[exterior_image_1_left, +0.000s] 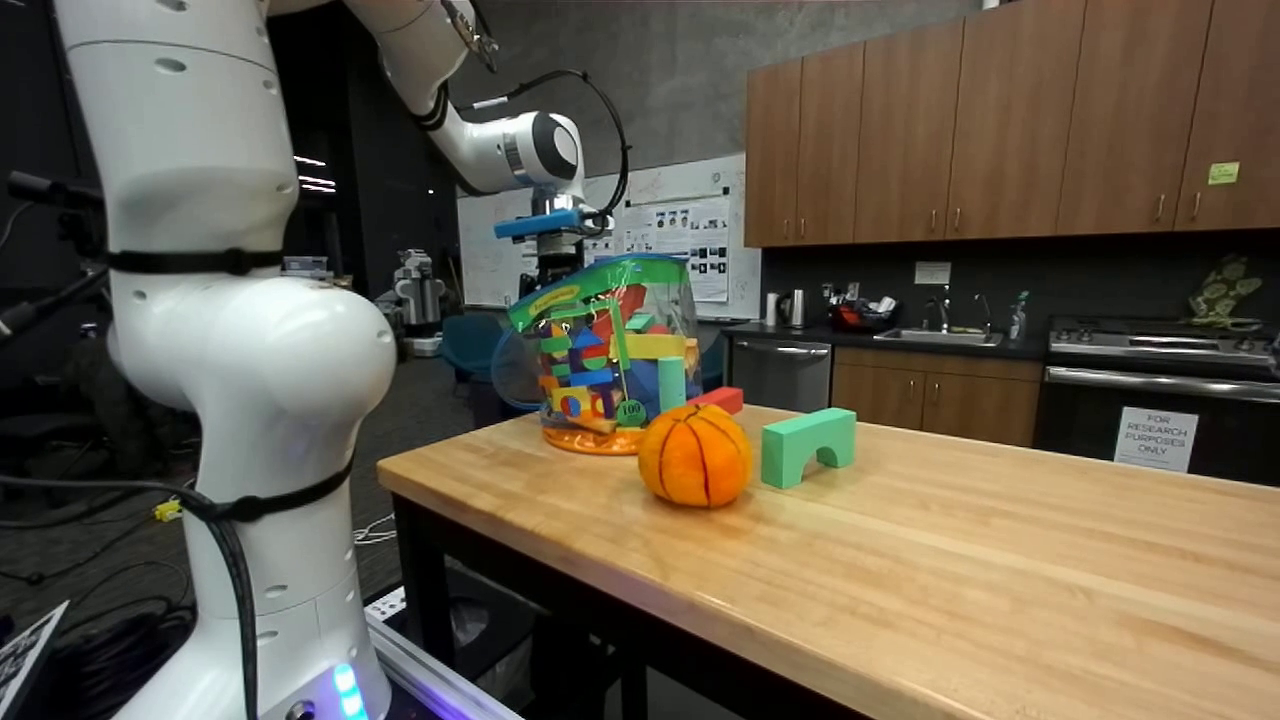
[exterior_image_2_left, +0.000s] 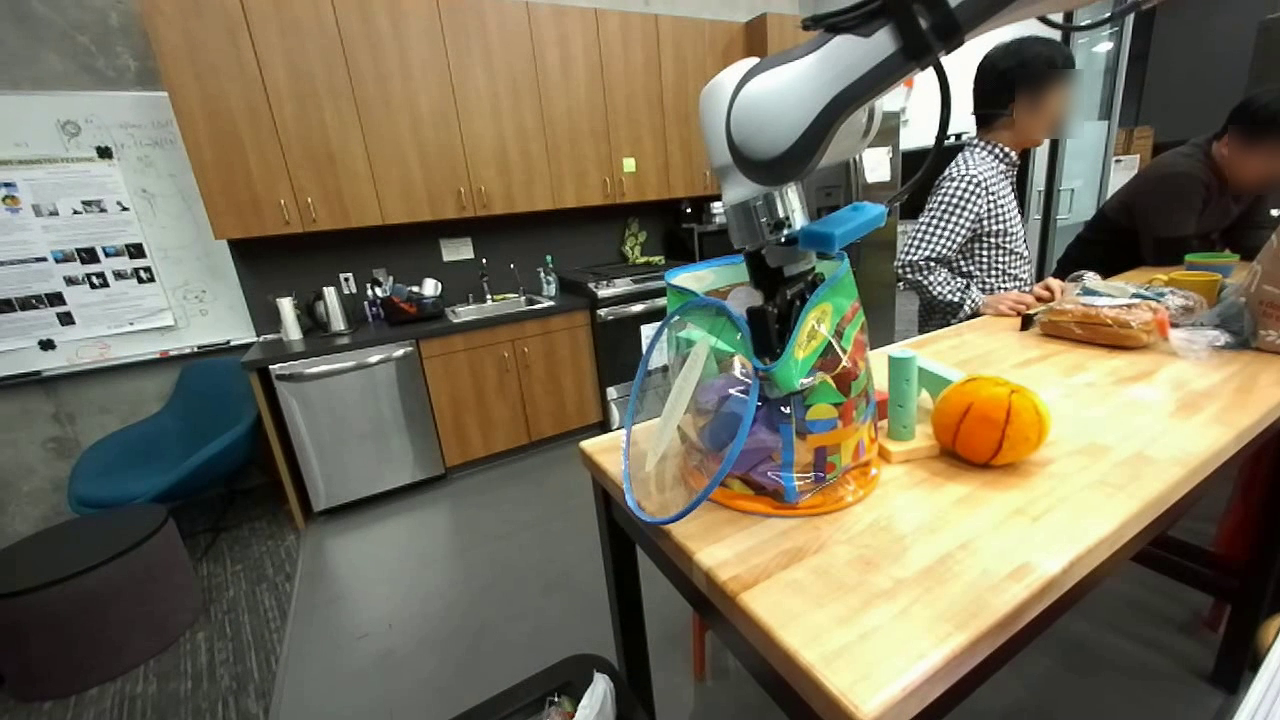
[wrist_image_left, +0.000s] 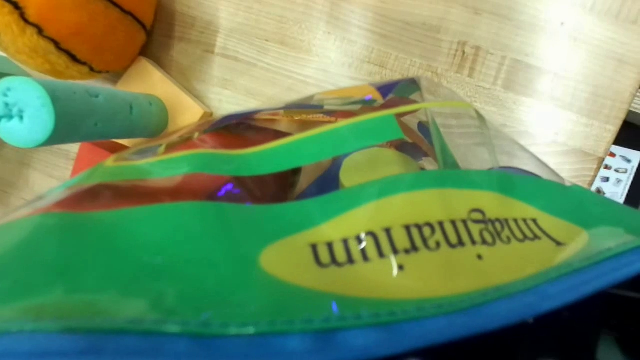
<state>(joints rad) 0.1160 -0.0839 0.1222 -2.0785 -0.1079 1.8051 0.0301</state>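
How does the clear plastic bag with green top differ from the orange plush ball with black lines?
The bag is taller than the ball. The bag is mostly transparent; the ball is opaque. The bag holds coloured blocks; the ball lies outside it. Both are on the wooden table.

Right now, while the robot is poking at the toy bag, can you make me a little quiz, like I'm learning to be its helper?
1. The robot's fingers are at the mouth of the bag. What word is printed on the bag?
2. True or false: the orange ball is inside the bag.
3. Pick one. The green cylinder stands on: A) the orange ball, B) a flat tan block, C) the stove.

Key:
1. Imaginarium (upside down in the wrist view).
2. False: it sits on the table.
3. B.
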